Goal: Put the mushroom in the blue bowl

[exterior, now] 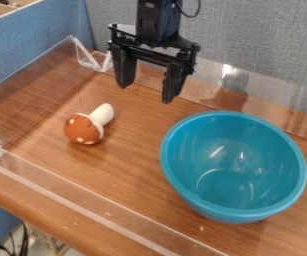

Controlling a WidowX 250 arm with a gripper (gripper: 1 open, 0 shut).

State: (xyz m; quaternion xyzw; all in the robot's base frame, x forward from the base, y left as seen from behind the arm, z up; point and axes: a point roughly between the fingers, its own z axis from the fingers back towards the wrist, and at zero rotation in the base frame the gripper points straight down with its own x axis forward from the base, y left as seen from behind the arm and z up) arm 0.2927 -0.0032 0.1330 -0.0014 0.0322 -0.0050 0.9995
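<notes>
The black two-fingered end effector [152, 78] points straight down above the far middle of the counter, its fingers spread wide and holding nothing. The glossy wood-grain counter [129, 160] is ringed by a low clear plastic wall [42, 62], with a blue panel [29, 35] behind at the left. The small toy mushroom [88, 124], reddish-brown cap and cream stem, lies on its side left of centre, well apart from the large round teal-blue plastic bowl [233, 165] at the right, bare wood between them.

A single view looks down at a slant from above the table's [129, 165] near edge, facing the grey back wall [36, 40]. It sits fairly close: the blue bowl [235, 165] fills the lower right, and the arm above the gripper [153, 76] is cut off at the top edge.
</notes>
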